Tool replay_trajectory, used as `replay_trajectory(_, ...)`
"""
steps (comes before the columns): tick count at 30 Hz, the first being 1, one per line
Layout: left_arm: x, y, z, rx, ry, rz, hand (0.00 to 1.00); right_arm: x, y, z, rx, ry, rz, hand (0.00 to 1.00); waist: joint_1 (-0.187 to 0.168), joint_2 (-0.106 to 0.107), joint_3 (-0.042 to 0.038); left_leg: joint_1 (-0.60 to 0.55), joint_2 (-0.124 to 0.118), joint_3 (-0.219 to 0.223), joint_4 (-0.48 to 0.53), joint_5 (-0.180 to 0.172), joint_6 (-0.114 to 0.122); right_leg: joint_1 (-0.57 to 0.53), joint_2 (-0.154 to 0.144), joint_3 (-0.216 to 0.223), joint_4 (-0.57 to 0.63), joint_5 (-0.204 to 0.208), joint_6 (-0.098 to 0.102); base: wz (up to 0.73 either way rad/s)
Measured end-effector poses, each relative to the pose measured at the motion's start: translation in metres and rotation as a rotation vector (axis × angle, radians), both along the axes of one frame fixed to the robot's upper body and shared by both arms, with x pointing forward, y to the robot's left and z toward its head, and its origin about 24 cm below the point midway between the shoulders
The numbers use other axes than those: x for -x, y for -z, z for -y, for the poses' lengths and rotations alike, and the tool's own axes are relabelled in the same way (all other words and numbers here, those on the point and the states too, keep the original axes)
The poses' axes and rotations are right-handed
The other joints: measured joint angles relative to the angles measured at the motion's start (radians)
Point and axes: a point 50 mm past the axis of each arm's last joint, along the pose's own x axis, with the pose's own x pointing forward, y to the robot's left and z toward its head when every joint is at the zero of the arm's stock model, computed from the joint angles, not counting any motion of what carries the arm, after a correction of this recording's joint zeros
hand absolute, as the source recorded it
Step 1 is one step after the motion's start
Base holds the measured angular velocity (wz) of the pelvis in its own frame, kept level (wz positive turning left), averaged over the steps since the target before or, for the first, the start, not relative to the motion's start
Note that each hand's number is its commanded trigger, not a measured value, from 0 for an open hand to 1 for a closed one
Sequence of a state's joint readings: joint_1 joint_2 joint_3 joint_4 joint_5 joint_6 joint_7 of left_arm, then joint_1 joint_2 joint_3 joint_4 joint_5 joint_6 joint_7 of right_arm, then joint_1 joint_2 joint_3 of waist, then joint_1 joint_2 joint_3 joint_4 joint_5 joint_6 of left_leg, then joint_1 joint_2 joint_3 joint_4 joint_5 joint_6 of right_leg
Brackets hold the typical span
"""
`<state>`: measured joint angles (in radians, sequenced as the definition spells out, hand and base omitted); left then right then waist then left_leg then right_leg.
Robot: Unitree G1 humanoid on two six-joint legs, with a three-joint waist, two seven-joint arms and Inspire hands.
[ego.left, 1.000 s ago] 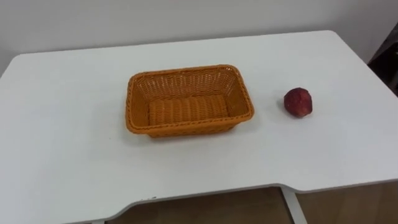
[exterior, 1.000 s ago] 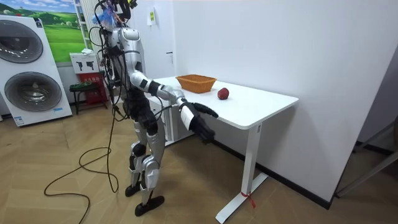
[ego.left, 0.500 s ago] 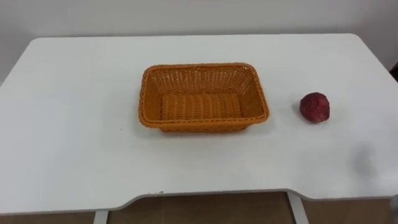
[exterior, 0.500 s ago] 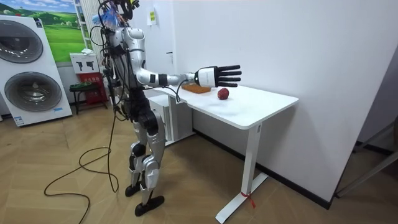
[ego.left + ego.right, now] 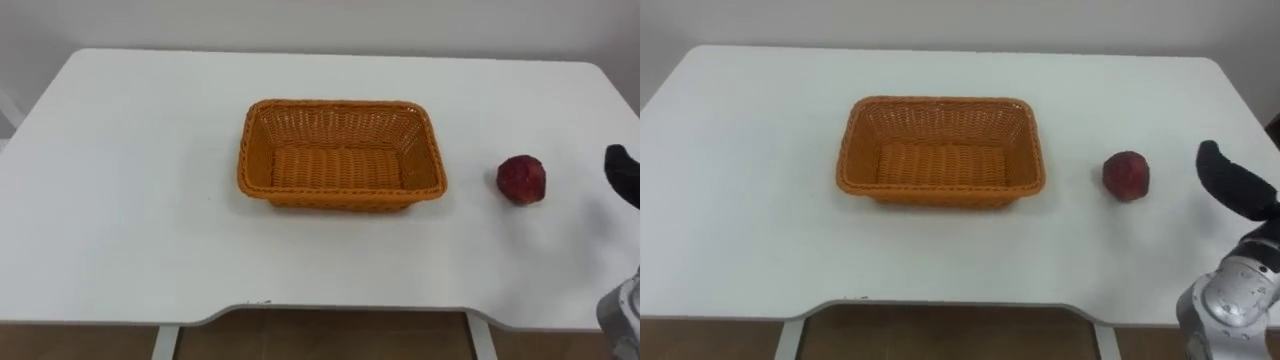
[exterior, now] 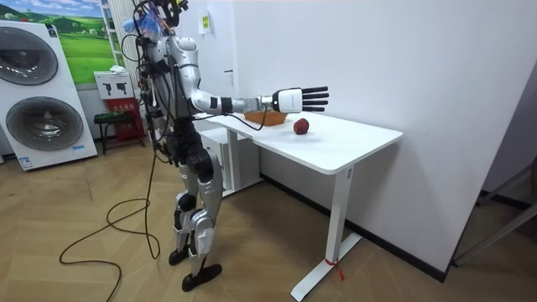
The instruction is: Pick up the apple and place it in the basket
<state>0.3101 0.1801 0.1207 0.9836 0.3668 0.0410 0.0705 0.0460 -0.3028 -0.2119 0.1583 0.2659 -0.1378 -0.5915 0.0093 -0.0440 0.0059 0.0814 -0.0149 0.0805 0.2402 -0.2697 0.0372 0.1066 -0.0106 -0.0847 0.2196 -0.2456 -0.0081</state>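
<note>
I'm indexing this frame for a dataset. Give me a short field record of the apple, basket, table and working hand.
apple: red, on the table, right of the basket, untouched
basket: orange wicker, empty, mid-table
right hand: open, fingers straight, held out over the table, right of the apple, apart from it
task state: apple not yet picked

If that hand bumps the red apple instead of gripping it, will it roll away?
Probably a little: the apple is round and sits free on the smooth white table, so a nudge could roll it. It looks firm and slightly lumpy, so it likely keeps its shape and wobbles to a stop. The open right hand is not touching it.
</note>
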Motion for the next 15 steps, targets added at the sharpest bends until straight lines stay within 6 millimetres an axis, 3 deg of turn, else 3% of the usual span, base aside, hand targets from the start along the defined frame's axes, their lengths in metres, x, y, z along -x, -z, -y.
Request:
replay_trajectory(6,-0.002,-0.001,-0.001,0.007,0.012,0.000,0.00,-0.016,0.000,-0.008,-0.008,-0.144,-0.034,0.00,0.003,-0.002,0.0015,0.002,0.000,0.000,-0.003,0.000,0.000,0.000,0.000,0.000,-0.001,0.000,0.000,0.00)
replay_trajectory(15,-0.004,-0.002,-0.004,-0.003,0.037,0.001,0.00,-0.021,0.003,-0.019,-0.042,-0.267,-0.042,0.00,0.025,-0.004,0.0022,0.018,0.000,-0.004,-0.006,0.000,0.000,0.019,0.000,-0.005,-0.003,0.000,0.000,0.02)
